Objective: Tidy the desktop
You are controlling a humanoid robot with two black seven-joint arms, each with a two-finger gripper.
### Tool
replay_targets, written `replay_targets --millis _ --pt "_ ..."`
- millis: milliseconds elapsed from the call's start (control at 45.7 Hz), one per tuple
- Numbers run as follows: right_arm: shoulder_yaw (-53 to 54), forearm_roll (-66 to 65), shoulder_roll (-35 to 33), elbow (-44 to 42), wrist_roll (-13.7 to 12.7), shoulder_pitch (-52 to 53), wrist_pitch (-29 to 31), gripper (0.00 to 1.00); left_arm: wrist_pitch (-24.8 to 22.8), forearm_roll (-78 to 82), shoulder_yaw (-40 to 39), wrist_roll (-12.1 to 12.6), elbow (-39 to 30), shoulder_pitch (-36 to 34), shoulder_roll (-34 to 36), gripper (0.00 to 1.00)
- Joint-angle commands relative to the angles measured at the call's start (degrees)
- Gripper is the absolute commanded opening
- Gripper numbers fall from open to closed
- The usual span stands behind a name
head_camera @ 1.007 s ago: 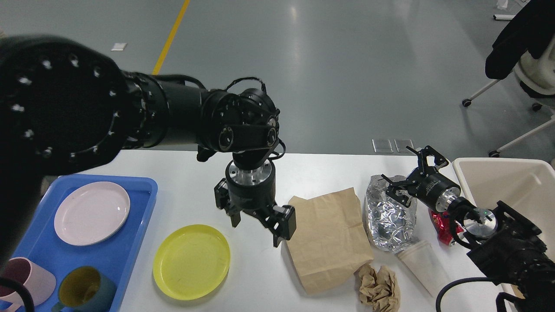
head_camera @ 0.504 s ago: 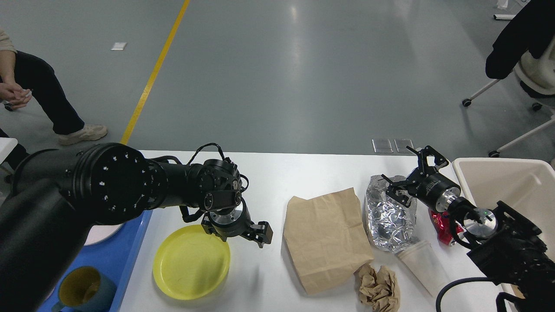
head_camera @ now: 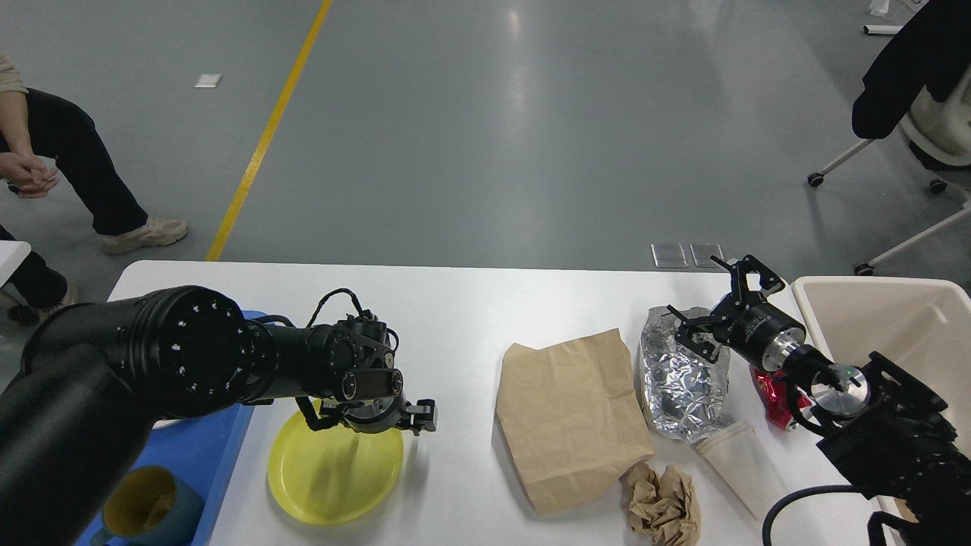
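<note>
While the left pincer (head_camera: 406, 421) sits low at the yellow plate's (head_camera: 334, 474) far rim, can't tell its jaws; right pincer (head_camera: 709, 311) spread open over crumpled foil (head_camera: 679, 383). White desk (head_camera: 470, 303) fills the foreground.

- white desktop (head_camera: 470, 303) carries all;
- blue tray (head_camera: 201, 455) at left edge; yellow plate (head_camera: 334, 478) beside it;
- brown paper bag (head_camera: 569, 417) centre; foil bag (head_camera: 679, 387), paper cup (head_camera: 740, 462), crumpled paper (head_camera: 664, 504) right

A brown paper bag (head_camera: 573, 421) lies flat beside crumpled foil (head_camera: 680, 387). A yellow plate (head_camera: 334, 470) sits near a blue tray (head_camera: 193, 462).
</note>
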Motion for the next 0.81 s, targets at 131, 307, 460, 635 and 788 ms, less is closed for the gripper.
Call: replay_targets --millis 131,307,460,635,788 --pt "0.00 0.00 0.01 0.00 0.00 -0.03 0.00 1.00 0.10 -0.76 0.00 0.82 2.11 2.01 1.58 0.87" --pt "0.00 0.00 -0.08 0.00 0.00 -0.03 0.00 1.00 0.10 -0.76 -0.18 0.55 3.52 2.28 1.49 0.88" --pt "0.00 0.00 0.01 0.00 0.00 -0.03 0.00 1.00 0.28 -0.76 -0.53 0.03 4.05 2.28 1.06 0.87" --pt "0.00 0.00 0.01 0.00 0.00 -0.03 0.00 1.00 0.10 -1.28 -0.79 0.11 4.23 2.63 1.05 0.61" --pt "0.00 0.00 -0.08 0.00 0.00 -0.03 0.00 1.00 -0.08 -3.04 -0.71 0.20 4.22 2.80 1.14 0.52"
